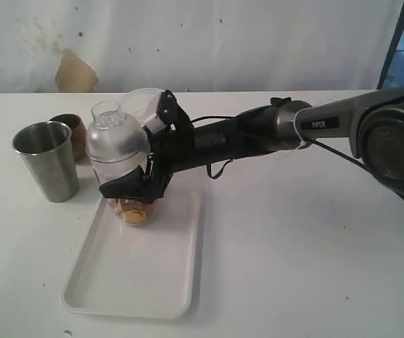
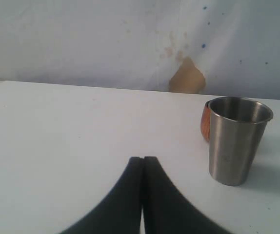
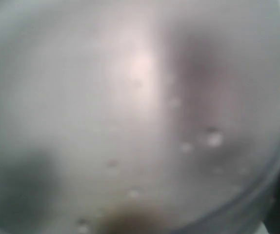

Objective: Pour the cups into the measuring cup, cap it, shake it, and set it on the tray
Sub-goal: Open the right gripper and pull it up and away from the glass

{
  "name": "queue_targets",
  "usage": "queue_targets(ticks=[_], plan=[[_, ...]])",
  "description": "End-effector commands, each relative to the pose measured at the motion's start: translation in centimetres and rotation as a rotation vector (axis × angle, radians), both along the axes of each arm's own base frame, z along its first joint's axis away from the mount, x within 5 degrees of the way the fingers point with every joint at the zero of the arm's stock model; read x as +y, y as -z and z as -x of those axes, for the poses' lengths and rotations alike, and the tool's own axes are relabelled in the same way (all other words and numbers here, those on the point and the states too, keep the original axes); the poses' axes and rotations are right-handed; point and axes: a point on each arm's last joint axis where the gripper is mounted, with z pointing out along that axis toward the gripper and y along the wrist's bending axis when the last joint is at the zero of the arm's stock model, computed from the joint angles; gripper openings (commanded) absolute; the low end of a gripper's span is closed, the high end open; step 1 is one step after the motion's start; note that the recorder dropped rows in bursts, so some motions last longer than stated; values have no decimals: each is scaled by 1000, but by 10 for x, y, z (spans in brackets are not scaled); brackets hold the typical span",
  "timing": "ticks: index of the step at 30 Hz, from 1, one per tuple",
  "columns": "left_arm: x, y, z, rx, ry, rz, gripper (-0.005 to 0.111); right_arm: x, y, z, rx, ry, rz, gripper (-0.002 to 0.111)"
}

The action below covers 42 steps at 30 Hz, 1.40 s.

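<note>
The white tray (image 1: 128, 282) lies nearest on the table (image 1: 293, 246), its long side running away from the camera. At its far left corner, as the exterior view shows it, the measuring cup (image 1: 133, 209) stands upright with yellowish pieces at its bottom. The dome-shaped cap (image 1: 114, 137) sits on top of it.

The right gripper (image 1: 146, 158) reaches in from the right and straddles the cup, one black finger (image 1: 124, 189) lying across its front. I cannot tell whether the jaws pinch the cup or stand loose around it. The right wrist view is only a close blur.

Left of the tray, on the bare table, stands the steel tumbler (image 1: 46, 160), and the copper-brown cup (image 1: 74, 134) is just behind it. A frosted plastic cup (image 1: 144, 102) shows behind the cap.

The left gripper (image 2: 143, 158) has its jaws pressed together on nothing, well above the table, short of the tumbler.
</note>
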Motion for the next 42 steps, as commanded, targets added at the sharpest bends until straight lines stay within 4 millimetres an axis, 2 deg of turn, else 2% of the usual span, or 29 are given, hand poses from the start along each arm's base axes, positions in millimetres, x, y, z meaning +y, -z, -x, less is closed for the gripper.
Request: queue_targets(ticks=[1, 8, 17, 32, 42], plan=[[0, 1, 0, -8, -1, 0, 0, -1, -4, 0, -9, -11, -7, 101], [0, 1, 0, -8, -1, 0, 0, -7, -16, -1, -68, -27, 22, 101], [0, 1, 0, -8, -1, 0, 0, -28, -17, -6, -47, -61, 80, 101], [0, 1, 0, -8, -1, 0, 0, -39, -24, -2, -63, -115, 177, 101], [0, 1, 0, -8, -1, 0, 0, -44, -45, -4, -96, -72, 214, 101]])
